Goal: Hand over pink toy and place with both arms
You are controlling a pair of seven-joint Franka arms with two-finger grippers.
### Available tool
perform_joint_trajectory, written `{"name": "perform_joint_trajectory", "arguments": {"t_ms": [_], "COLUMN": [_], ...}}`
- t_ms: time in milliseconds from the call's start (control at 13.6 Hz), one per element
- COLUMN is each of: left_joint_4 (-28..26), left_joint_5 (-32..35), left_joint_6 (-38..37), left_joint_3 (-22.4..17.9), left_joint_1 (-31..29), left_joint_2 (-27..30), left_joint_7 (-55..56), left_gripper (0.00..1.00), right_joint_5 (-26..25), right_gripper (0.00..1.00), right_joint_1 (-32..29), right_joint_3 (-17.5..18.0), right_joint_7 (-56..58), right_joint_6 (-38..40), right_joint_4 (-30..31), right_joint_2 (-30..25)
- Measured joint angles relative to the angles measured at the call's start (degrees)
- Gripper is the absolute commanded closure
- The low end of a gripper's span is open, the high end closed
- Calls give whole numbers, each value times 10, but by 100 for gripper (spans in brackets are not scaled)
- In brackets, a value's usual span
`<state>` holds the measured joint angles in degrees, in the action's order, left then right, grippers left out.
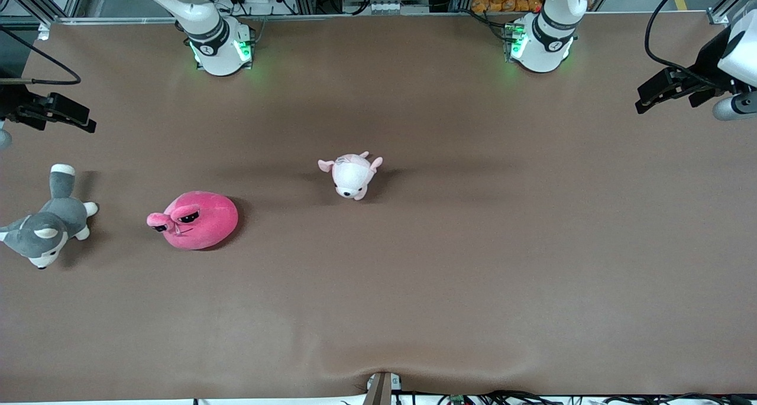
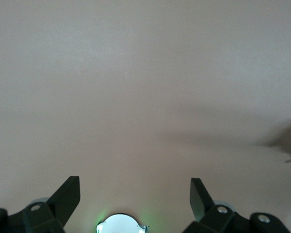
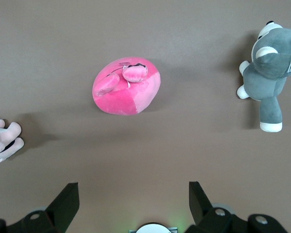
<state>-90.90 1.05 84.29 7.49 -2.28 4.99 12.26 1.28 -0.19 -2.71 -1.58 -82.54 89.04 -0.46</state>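
Note:
The pink toy is a large round hot-pink plush with floppy ears and half-lidded black eyes. It lies on the brown table toward the right arm's end and also shows in the right wrist view. My right gripper hangs open and empty over the table edge at the right arm's end, well apart from the toy; its own view shows the jaws spread wide. My left gripper hangs open and empty over the left arm's end; its own view shows mostly bare table.
A grey-and-white plush husky lies beside the pink toy at the right arm's end, also in the right wrist view. A small pale pink-and-white plush animal sits near the table's middle. The brown tabletop spreads wide.

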Motion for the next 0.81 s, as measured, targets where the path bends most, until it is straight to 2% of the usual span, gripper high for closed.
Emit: {"name": "perform_joint_trajectory", "arguments": {"t_ms": [808], "left_joint_4": [4], "left_joint_5": [2], "left_joint_6": [-1], "left_joint_3": [0], "left_joint_1": [0], "left_joint_2": [0], "left_joint_7": [-17], "left_gripper": [0], "right_joint_5": [0], "right_gripper": [0], "right_joint_1": [-4], "right_joint_3": [-8], "right_joint_7": [-2], "right_joint_6": [-15], "right_joint_4": [-1], "right_joint_2": [-1]}}
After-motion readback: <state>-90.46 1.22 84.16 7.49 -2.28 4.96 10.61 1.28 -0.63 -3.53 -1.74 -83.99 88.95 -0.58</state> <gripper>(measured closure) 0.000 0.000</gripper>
